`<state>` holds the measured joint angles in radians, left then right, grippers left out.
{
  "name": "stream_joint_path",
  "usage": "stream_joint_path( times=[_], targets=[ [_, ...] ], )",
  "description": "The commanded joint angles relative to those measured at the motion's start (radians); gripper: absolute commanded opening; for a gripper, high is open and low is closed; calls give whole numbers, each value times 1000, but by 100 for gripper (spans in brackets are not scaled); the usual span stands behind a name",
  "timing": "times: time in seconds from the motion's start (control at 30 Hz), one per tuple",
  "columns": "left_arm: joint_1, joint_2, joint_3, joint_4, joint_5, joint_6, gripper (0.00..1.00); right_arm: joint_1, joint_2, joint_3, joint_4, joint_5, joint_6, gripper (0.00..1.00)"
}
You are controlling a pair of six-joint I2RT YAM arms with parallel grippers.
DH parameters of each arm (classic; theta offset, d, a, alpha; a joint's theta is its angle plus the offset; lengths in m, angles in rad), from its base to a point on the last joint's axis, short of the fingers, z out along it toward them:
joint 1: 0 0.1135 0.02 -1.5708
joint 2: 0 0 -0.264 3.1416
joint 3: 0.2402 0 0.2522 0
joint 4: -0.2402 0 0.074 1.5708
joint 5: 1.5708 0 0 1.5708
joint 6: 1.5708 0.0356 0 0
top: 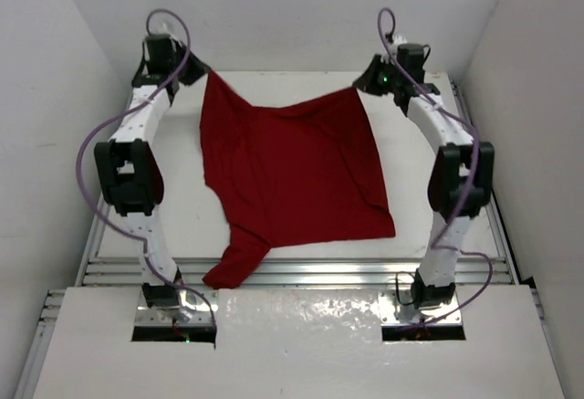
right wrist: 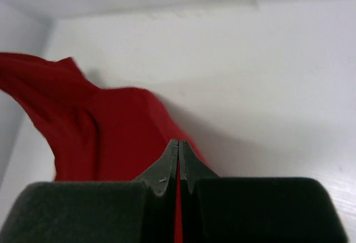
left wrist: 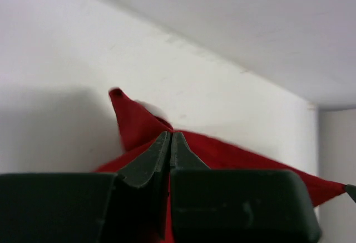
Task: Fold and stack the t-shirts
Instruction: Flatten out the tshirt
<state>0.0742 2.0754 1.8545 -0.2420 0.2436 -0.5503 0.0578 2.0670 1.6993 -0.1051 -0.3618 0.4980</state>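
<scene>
Left gripper (top: 195, 70): at about 10 o'clock over the flat white table (top: 182, 221), far-left corner. The black fingers are pressed together with red cloth pinched between them; a peak of fabric rises just beyond the tips in the left wrist view. Judged to be gripping one corner of the garment.

Garment: one plain dark red short-sleeved cotton t-shirt (top: 292, 175), no print, the only cloth in view.

Garment position: centre of the table. Its far edge is strung between the two grippers from 10 o'clock to 1 o'clock and sags in the middle. The body lies spread but creased on the table top. One tail, apparently a sleeve, trails to about 7 o'clock and lies over the metal rails (top: 301, 271) at the near edge.

Right gripper (top: 367, 79): at about 1 o'clock, far-right corner. The fingers are closed, and a thin red strip shows between them in the right wrist view. Judged to be gripping the opposite corner of the t-shirt.

Work done: both far corners are secured, one in each gripper. No fold is visible.

Work outstanding: by my assessment the task is at an early stage. The t-shirt has yet to be pulled flat, folded and set down as a stack.

Point of concern: the trailing tail at 7 o'clock may drag or bunch when the cloth is drawn taut.
</scene>
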Motion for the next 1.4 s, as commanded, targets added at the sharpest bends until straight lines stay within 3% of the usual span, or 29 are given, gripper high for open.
stream_joint_path(
  times=[0.0, 0.27, 0.5, 0.87, 1.1, 1.23, 1.37],
  targets=[
    [-17, -158, 58, -20, 48, 46, 0, 16, -215, -55, 99, 47, 4, 0],
    [-30, -449, -17, -81, 72, 113, 0, 14, -545, -181, -5, 59, -27, 0],
    [-30, -671, 26, -143, 34, 165, 0, -9, -772, -61, -226, 187, -101, 0],
    [-28, -710, 408, -379, -3, 225, 0, -41, -939, 187, -516, 294, -171, 0],
    [-28, -831, 428, -264, 11, 202, 0, -41, -1027, 279, -639, 349, -159, 0],
    [-30, -817, 552, -231, 62, 185, 0, -39, -1073, 283, -682, 356, -144, 0],
    [-48, -906, 500, -143, 112, 170, 0, -29, -1113, 370, -712, 359, -133, 0]
  ],
)
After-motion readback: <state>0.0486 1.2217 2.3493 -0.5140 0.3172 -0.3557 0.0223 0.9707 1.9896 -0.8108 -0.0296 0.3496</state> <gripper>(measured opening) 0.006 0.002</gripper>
